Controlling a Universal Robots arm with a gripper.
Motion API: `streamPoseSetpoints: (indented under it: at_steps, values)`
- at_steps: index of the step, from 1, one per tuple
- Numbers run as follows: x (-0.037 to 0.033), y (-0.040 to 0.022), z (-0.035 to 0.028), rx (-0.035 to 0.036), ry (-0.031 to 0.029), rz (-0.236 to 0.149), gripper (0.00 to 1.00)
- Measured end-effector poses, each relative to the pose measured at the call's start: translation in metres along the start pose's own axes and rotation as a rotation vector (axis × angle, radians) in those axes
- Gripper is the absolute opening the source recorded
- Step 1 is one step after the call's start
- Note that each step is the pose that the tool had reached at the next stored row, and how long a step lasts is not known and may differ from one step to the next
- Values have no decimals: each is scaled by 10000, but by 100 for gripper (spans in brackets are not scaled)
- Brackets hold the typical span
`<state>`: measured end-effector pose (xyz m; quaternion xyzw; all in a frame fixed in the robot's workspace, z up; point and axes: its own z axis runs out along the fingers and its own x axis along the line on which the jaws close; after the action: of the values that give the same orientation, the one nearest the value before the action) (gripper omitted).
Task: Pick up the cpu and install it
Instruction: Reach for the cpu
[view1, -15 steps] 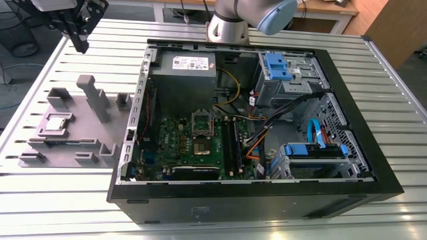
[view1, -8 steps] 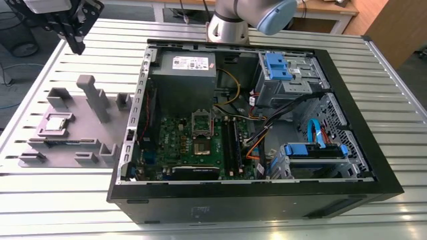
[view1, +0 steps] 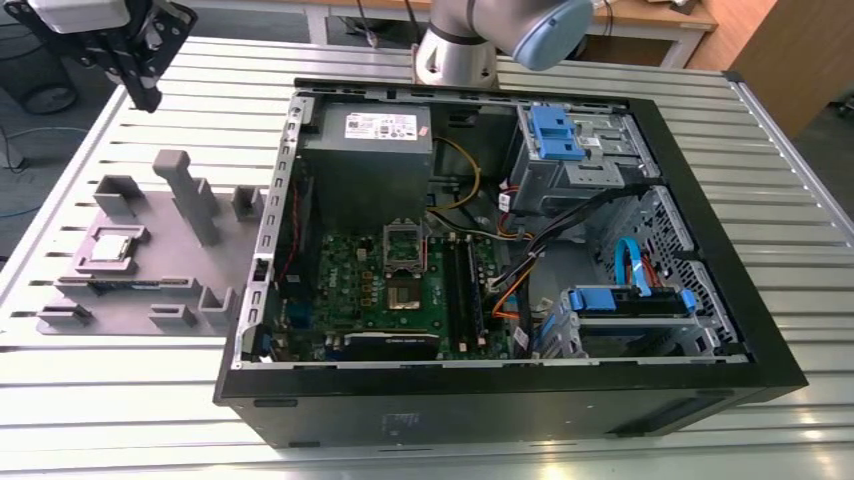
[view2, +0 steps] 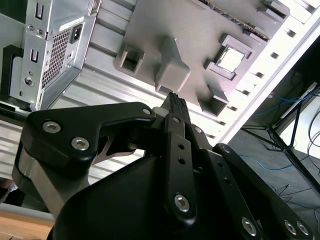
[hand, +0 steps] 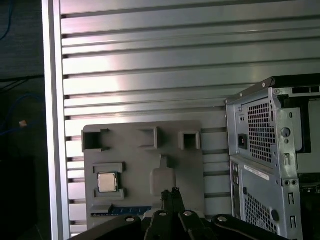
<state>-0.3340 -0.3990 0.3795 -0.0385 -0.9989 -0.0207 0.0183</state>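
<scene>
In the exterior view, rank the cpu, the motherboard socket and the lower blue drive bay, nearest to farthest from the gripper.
The gripper hangs at the exterior view's upper left.
1. cpu, in the grey holder on the view's left.
2. motherboard socket, in the middle of the PC case.
3. lower blue drive bay, at the case's right end.

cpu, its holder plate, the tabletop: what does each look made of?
cpu: metal lid, pale satin silver, brighter than its surround.
holder plate: likely moulded or printed plastic; matte uniform grey, no glints.
tabletop: probably aluminium profile, brushed; bright streaky reflections along the slots.
</scene>
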Motion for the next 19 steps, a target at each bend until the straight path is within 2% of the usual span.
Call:
streamPoseSetpoints:
  at_steps: [19]
  values:
    - [302, -49, 73, -1, -1, 0, 11]
